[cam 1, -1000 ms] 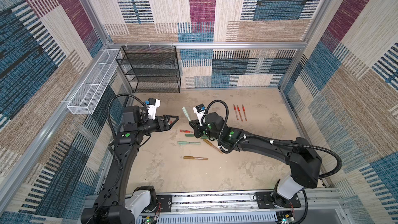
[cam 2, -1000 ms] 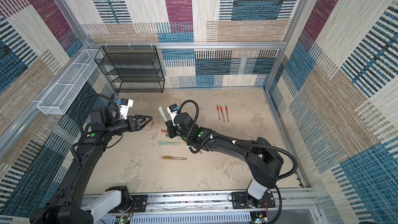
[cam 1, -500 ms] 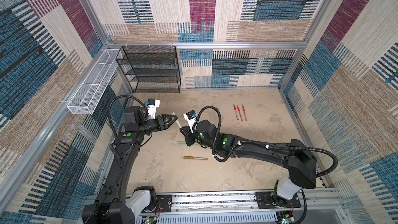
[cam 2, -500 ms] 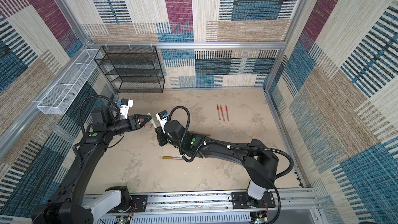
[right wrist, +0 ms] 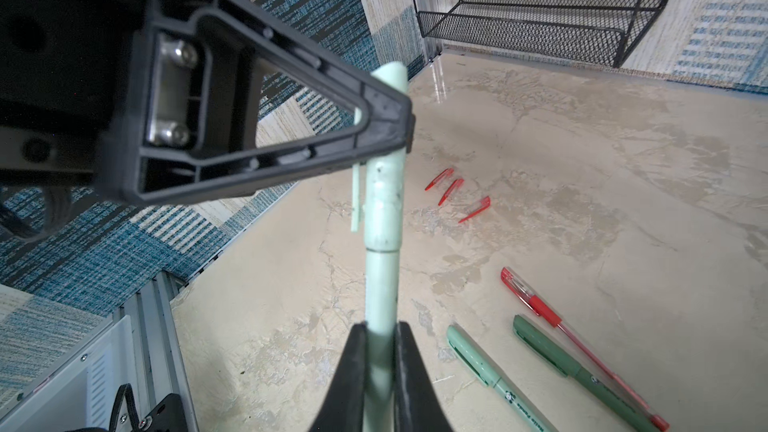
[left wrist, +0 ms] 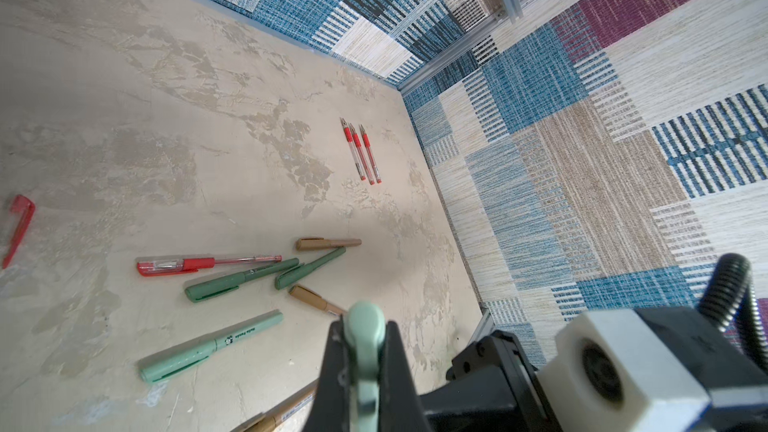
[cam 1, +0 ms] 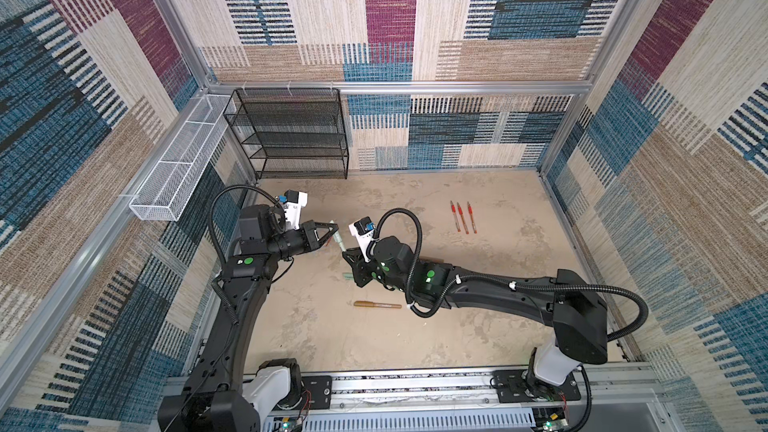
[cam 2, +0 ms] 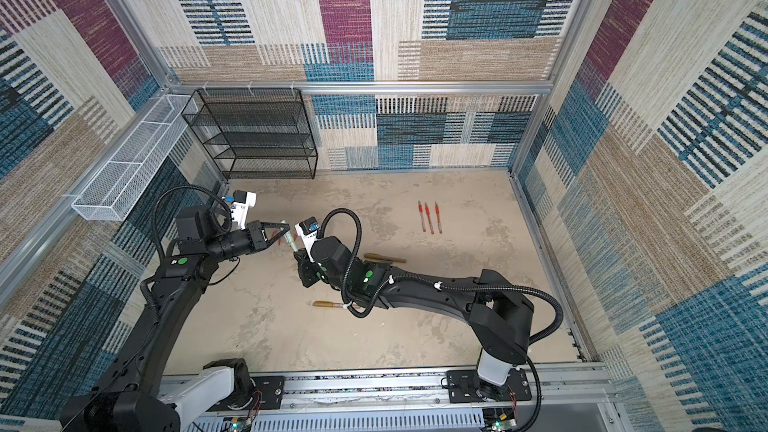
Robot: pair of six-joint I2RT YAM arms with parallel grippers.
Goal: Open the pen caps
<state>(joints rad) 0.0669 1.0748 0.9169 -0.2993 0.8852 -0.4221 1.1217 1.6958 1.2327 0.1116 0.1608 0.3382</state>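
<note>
At the table's (cam 1: 519, 243) 9 o'clock, the left gripper (cam 1: 332, 229) is clamped on the pale mint cap (right wrist: 384, 184), raised off the surface. At its 5 o'clock, the right gripper (cam 1: 347, 256) pinches that pen's barrel (right wrist: 380, 284), cap seated on it.

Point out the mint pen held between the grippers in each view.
In a top view: mint pen left of centre, between both gripper tips.
In a top view: same spot.
Left wrist: cap end clamped in the left gripper.
Right wrist: barrel held in the right gripper.
Landmark: black wire rack, missing only from left wrist.
</note>
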